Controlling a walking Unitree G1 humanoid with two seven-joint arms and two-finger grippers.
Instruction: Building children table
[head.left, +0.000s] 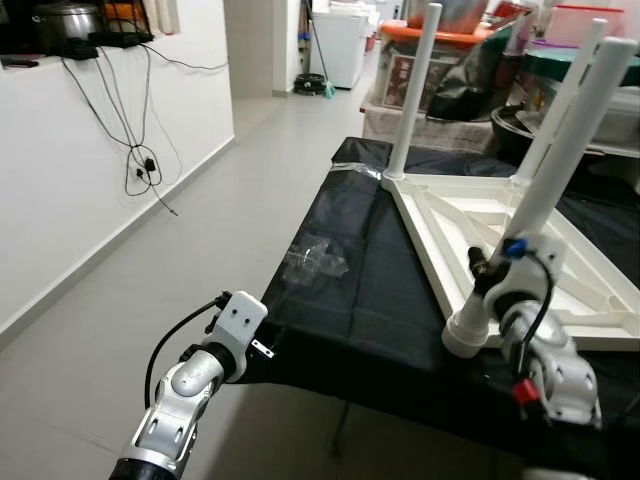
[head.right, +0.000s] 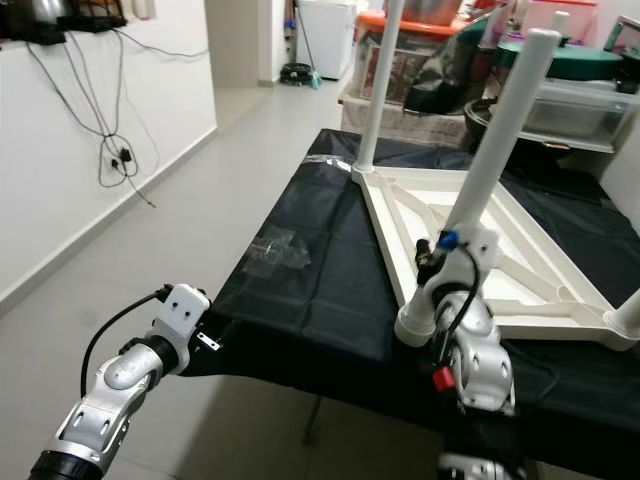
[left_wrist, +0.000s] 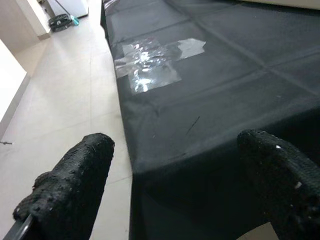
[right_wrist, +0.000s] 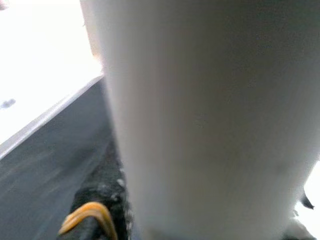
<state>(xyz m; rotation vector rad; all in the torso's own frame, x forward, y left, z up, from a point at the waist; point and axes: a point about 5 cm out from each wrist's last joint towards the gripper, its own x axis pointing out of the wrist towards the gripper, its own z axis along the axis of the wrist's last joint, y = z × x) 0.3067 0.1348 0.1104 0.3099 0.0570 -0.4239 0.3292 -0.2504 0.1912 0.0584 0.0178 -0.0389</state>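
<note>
Black-cloth-covered desk (head.left: 380, 300) on grey tiled floor (head.left: 180, 280); upturned white plastic tabletop (head.left: 520, 250) lies on it. Right gripper (head.left: 490, 290) fingers clamped on white tubular leg (head.left: 560, 150). Left gripper (left_wrist: 165, 185) fingers apart at desk edge.

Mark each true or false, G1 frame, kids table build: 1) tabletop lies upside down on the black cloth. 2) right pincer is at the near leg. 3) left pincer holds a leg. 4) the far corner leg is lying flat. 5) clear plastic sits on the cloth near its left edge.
1) True. The white tabletop lies underside up on the black cloth.
2) True. The right pincer is against the near leg, close to its base.
3) False. The left pincer is open with nothing in it, off the cloth's near edge.
4) False. The far corner leg stands upright.
5) True. The clear plastic lies there.
</note>
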